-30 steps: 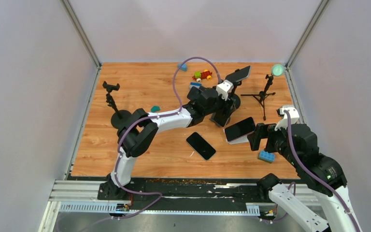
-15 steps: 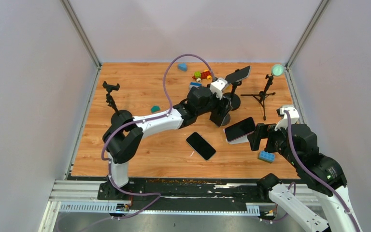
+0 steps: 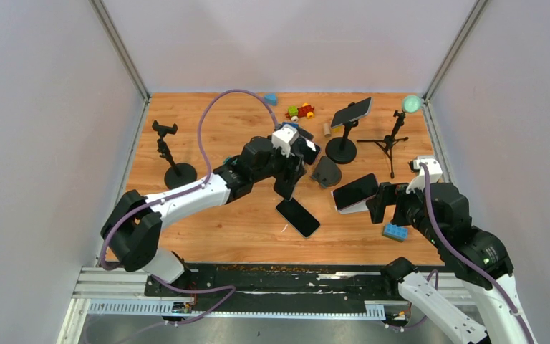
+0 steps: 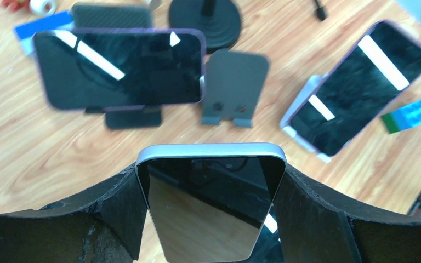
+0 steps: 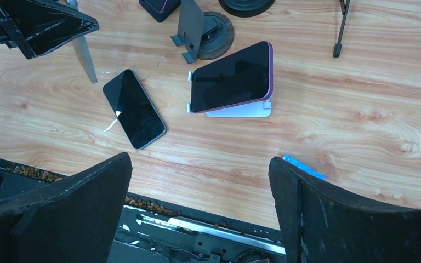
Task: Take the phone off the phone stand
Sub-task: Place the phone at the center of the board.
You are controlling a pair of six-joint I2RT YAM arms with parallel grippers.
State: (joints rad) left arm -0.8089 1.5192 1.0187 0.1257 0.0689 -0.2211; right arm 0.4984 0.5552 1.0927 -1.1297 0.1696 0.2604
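Left wrist: phone [image 4: 211,205] upright, end-down

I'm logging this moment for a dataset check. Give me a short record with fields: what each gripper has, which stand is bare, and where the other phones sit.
left gripper: shut on the held phone
right gripper: open, empty
grey stand: nothing on it
white stand: carries the purple-edged phone
dark stand: carries the wide phone
flat phone: lies screen up on the table
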